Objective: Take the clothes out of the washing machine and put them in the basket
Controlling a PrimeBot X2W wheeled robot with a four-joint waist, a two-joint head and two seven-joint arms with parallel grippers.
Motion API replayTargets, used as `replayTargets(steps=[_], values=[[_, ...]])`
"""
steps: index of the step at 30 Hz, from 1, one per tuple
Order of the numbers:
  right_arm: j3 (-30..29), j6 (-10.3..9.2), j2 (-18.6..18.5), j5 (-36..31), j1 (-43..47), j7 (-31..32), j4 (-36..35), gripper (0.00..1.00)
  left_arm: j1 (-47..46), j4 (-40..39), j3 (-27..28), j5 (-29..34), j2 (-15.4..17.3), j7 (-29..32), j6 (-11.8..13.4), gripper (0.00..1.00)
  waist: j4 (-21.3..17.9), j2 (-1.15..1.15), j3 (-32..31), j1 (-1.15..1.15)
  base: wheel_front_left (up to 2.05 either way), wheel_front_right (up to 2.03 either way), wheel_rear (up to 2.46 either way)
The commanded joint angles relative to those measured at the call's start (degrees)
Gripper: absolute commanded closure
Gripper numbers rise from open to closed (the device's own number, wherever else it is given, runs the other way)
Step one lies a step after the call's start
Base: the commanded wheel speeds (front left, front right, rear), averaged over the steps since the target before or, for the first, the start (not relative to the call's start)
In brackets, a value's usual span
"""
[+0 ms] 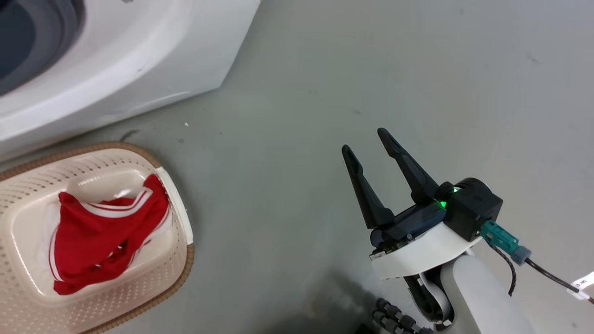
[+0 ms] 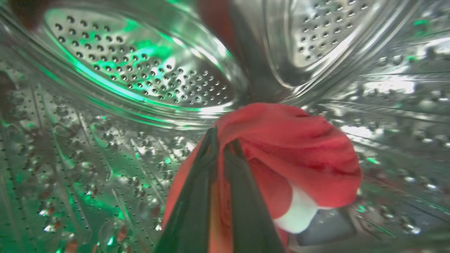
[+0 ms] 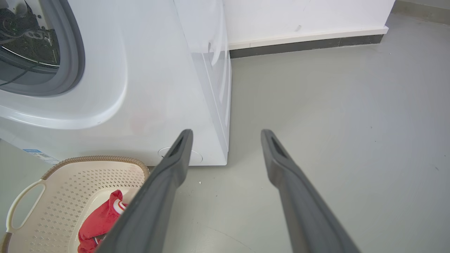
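The clothes [image 1: 102, 236] in the basket [image 1: 139, 297] lie well left of the right gripper [image 1: 364, 140], which is spread wide and empty above bare grey floor [image 1: 417, 69]. The left gripper [image 2: 222, 137] pinches a red garment [image 2: 299, 147] inside the drum [image 2: 140, 70] of the washing machine [image 3: 147, 88]; a white wall [image 3: 299, 14] stands beyond.

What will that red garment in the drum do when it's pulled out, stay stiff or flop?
Probably flop: the garment bunches in soft folds around the left gripper. It looks like thin cloth, so it is likely light and easy to lift. It may drag along the drum, since most of it lies beyond the pinch.
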Motion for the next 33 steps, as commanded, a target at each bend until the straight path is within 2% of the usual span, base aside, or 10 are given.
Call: replayTargets(steps=[1, 5, 11, 21, 29, 30, 33], values=[[-0.5, -0.04, 0.1, -0.1, 0.6, -0.1, 0.3, 0.00, 2.1, 0.5, 0.6, -1.0, -0.9, -2.8, 0.0, 1.00, 0.3, 0.00, -2.7, 0.00, 0.00, 0.00, 0.00], [-1.2, -0.04, 0.1, -0.7, 2.0, 0.1, 1.3, 0.00, 7.3, 2.0, 2.7, -4.3, -3.6, -8.7, 0.2, 1.00, 0.7, 0.00, -6.7, 0.00, 0.00, 0.00, 0.00], [-2.8, -0.04, 0.1, -2.1, 4.7, 1.6, 1.4, 0.00, 17.1, 0.0, 6.2, -8.7, -7.7, -11.0, 0.9, 1.00, 1.6, 0.00, -12.7, 0.00, 0.00, 0.00, 0.00], [-6.6, -0.04, 0.1, -4.3, 9.1, 4.7, 0.1, 0.00, 35.9, -17.0, 13.5, -11.2, -13.7, -11.1, 1.6, 1.00, 5.0, 0.00, -22.0, 0.00, 0.00, 0.00, 0.00], [-9.3, -0.04, 0.1, -5.8, 12.0, 7.2, -1.5, 0.00, 46.7, -27.7, 16.2, -9.5, -20.0, -11.1, 0.8, 1.00, 8.4, 0.00, -28.0, 0.00, 0.00, 0.00, 0.00], [-9.3, -0.04, 0.1, -5.8, 12.0, 7.2, -1.5, 0.00, 46.7, -27.7, 16.2, -9.5, -20.0, -11.1, 0.8, 1.00, 8.4, 0.00, -28.0, 0.00, 0.00, 0.00, 0.00], [-10.4, -0.04, 0.1, -6.2, 13.3, 8.4, -2.2, 0.00, 51.3, -33.0, 16.4, -8.4, -23.0, -11.1, 0.3, 1.00, 10.2, 0.00, -30.8, 0.00, 0.00, 0.00, 0.00]])
